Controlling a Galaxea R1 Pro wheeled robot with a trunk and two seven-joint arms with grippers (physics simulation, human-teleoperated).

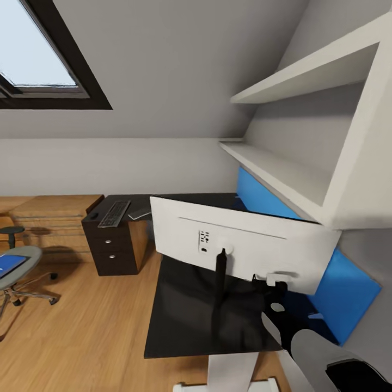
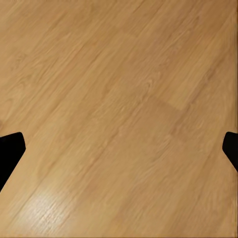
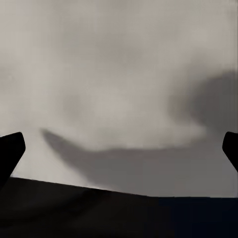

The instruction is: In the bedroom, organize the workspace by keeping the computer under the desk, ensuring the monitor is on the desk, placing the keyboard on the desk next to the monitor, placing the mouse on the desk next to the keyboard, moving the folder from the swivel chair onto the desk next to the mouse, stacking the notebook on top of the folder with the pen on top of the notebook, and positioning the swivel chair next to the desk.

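Monitor (image 1: 239, 247) stands on the near wing of the black L-shaped table (image 1: 179, 321), white back toward the head camera, its black stand (image 1: 219, 283) planted on the tabletop. It sits tilted, the right end running under the lower white shelf (image 1: 283, 177) and in front of the blue back panel (image 1: 348, 288).

Right hand (image 1: 276, 283) is at the monitor's lower right edge, touching or just beside it; whether the fingers clamp the edge cannot be told. In the right wrist view the two dark fingertips (image 3: 11, 148) sit far apart at the frame's sides, with a blurred pale surface close ahead and the dark table below.

Keyboard (image 1: 114, 213) lies on the far wing of the table, above the black drawer unit (image 1: 111, 247). A small dark item, likely the mouse (image 1: 93, 216), lies just beside its left end.

Swivel chair (image 1: 19, 272) stands well apart on the wooden floor (image 1: 81, 332) at the left edge, the blue folder (image 1: 8, 265) on its seat.

Left hand (image 2: 119, 148): fingertips spread wide, nothing between them, floorboards beneath.

Skylight (image 1: 32, 54) at upper left.
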